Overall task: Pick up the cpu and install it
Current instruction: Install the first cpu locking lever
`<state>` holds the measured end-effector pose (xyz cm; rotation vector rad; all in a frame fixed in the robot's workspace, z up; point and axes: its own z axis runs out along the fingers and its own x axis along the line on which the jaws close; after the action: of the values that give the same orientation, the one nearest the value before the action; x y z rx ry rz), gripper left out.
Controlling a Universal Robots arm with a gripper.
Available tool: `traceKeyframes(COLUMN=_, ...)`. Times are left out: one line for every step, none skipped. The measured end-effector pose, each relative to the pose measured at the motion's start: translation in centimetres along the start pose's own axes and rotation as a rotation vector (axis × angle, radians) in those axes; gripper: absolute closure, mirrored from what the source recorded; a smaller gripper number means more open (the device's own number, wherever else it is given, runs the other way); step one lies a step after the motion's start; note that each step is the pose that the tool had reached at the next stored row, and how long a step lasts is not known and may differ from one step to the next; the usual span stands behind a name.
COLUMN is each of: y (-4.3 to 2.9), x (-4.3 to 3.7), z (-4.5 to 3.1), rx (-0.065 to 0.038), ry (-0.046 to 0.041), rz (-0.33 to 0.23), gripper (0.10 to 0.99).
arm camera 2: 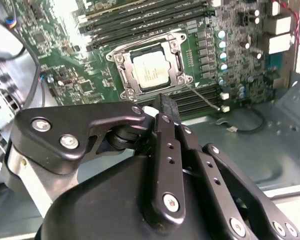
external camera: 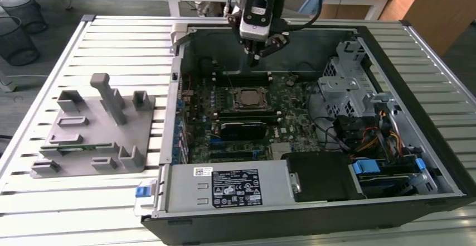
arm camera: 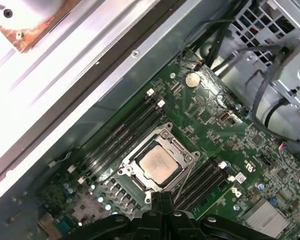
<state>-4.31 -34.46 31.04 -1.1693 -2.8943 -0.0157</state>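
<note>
Placement first: in the exterior view you will find the small square cpu with its silver-grey metal top lying flat inside the metal-framed socket on the green motherboard, within the open black computer case. On my judgement the chip is already seated, which accounts for the empty tool. The black two-finger gripper hangs above the board near the case's far wall, apart from the chip, jaws drawn together with nothing between them. The grey plastic holder plate sits well apart at the exterior view's left on the white slatted table, and the silver drive cage crowds the exterior view's right. In the second wrist view the cpu sits square in its frame, the fingertips are clear of it, and a thin wire lever runs out from one socket corner; treat it as a snag point. In the first wrist view note the long black memory slots flanking the socket on two sides. You have open room directly above the chip, less sideways, and the case wall stands close beyond the slots.
</note>
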Motion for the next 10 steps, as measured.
traceKeyframes(y=0.0, x=0.0, z=0.0, rx=0.0, ry=0.0, rz=-0.018, gripper=0.98)
traceKeyframes(y=0.0, x=0.0, z=0.0, rx=0.001, ry=0.0, rz=-0.036, gripper=0.98)
traceKeyframes(y=0.0, x=0.0, z=0.01, rx=0.001, ry=0.0001, rz=-0.053, gripper=0.98)
traceKeyframes(y=0.0, x=0.0, z=0.01, rx=0.002, ry=0.0001, rz=-0.072, gripper=0.98)
traceKeyframes(y=0.0, x=0.0, z=0.02, rx=0.002, ry=0.0001, rz=-0.091, gripper=0.98)
traceKeyframes(y=0.0, x=0.0, z=0.03, rx=0.004, ry=0.0003, rz=-0.159, gripper=0.98)
traceKeyframes(y=0.0, x=0.0, z=0.04, rx=0.004, ry=0.0003, rz=-0.178, gripper=0.98)
traceKeyframes(y=0.0, x=0.0, z=0.04, rx=0.004, ry=0.0003, rz=-0.195, gripper=0.98)
traceKeyframes(y=0.0, x=0.0, z=0.04, rx=0.005, ry=0.0004, rz=-0.21, gripper=0.98)
traceKeyframes(y=0.0, x=0.0, z=0.05, rx=0.005, ry=0.0004, rz=-0.224, gripper=0.98)
